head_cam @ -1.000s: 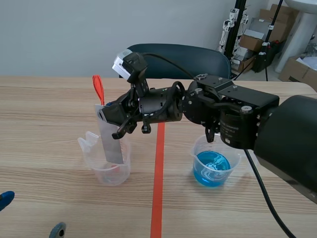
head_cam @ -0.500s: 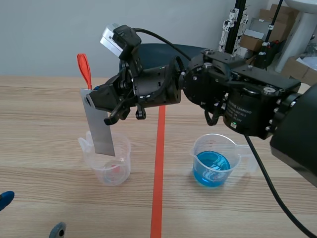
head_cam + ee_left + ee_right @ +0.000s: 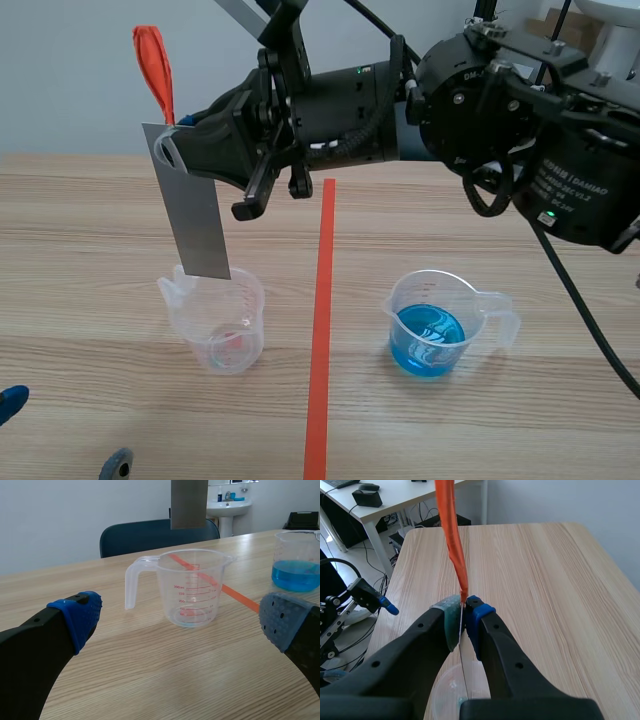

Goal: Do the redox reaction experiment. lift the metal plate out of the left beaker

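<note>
Between the pads of my right gripper (image 3: 175, 150) the metal plate (image 3: 195, 220) is pinched at its top end, hanging with its lower edge about level with the left beaker's (image 3: 225, 325) rim. My left gripper (image 3: 181, 619) sits spread, low, facing that beaker.

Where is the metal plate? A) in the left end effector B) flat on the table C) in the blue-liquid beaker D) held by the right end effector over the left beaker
D: the right end effector pinches the plate at its top, above the left beaker.
</note>
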Controlling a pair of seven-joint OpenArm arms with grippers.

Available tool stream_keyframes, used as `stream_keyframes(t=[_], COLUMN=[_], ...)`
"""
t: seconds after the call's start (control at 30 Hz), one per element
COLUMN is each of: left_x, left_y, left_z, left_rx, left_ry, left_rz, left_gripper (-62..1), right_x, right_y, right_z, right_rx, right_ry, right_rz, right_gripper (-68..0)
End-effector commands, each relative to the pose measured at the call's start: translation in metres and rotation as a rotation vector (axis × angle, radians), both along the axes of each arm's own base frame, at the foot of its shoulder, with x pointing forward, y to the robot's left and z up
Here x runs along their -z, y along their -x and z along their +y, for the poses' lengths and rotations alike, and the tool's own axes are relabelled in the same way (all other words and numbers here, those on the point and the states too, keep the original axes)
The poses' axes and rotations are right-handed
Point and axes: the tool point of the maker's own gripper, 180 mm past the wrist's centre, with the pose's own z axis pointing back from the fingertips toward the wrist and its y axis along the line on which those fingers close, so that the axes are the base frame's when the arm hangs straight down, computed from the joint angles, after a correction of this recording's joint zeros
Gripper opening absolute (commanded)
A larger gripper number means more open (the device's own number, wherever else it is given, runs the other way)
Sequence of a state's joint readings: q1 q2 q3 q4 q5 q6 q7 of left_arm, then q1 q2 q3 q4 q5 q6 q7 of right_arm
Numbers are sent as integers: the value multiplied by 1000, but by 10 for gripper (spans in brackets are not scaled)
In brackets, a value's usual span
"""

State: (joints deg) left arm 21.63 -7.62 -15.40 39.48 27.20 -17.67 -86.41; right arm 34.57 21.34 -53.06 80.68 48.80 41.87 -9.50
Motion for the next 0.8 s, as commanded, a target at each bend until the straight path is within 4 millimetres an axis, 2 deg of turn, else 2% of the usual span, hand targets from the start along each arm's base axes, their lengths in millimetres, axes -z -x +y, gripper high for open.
stream_keyframes(t=[0.0, 0.2, 0.43, 0.77], left_x=[-8, -8, -8, -8], left_y=[5, 5, 4, 4], left_z=[1, 1, 1, 1], left_rx=[-3, -3, -3, -3], left_ry=[22, 22, 22, 22], left_rz=[-37, -37, -37, -37], left_gripper=[14, 14, 14, 14], right_x=[-18, -31, -51, -66], right_y=[1, 4, -3, -2], right_z=[-2, -12, -23, -24], right_rx=[-21, -25, -16, -29], right_ry=[-44, -71, -113, -172], right_rz=[-23, -62, -61, 20], right_gripper=[-669, -669, -669, -669])
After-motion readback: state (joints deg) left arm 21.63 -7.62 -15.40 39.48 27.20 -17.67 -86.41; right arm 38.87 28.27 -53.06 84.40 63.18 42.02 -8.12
